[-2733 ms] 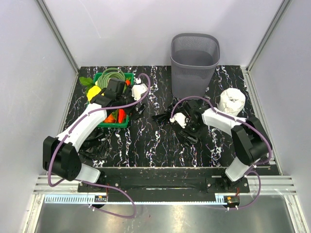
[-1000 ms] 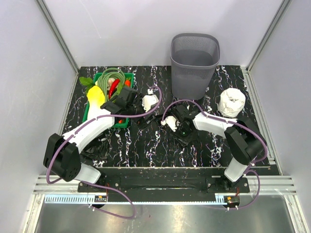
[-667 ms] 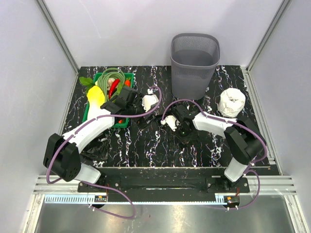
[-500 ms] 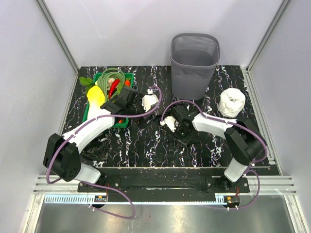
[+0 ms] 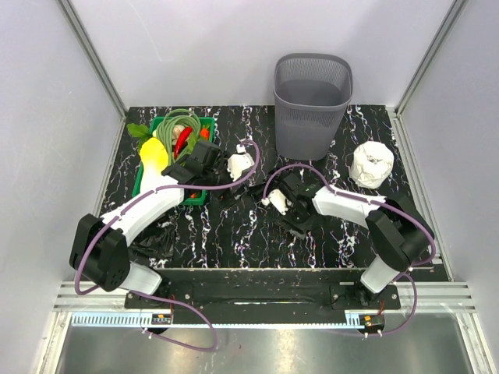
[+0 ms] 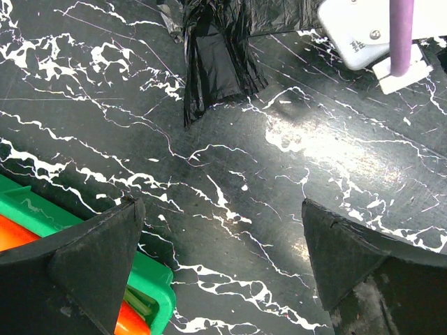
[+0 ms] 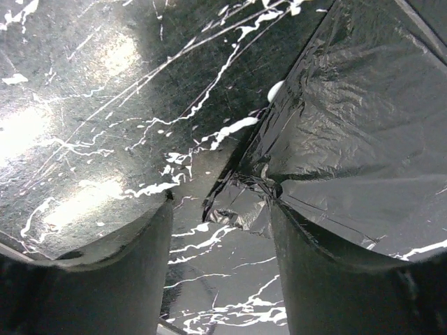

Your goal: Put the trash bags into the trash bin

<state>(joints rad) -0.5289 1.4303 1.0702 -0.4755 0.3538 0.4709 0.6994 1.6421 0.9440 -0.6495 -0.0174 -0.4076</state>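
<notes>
**A:** From above, how do the arms sit?

**B:** The left arm stretches forward. Its left gripper (image 5: 226,187) is low over the table (image 5: 234,234), left of the trash bin (image 5: 312,117) and nearer the bases. The right arm folds inward, with the right gripper (image 5: 296,216) tipped down onto a black trash bag (image 5: 300,227) in front of the bin.

**A:** And the containers?

**B:** I can't make out the bin's bottom. The green crate (image 5: 205,122), further left of the bin, holds yellow, red and orange vegetables (image 5: 182,140).

**A:** Left wrist?

**B:** The jaws are spread wide over bare table, and a bag (image 6: 216,56) lies beyond them, untouched.

**A:** Right wrist?

**B:** The jaws stand apart. A crinkled bag corner (image 7: 241,202) sits between them and is not pinched.
</notes>
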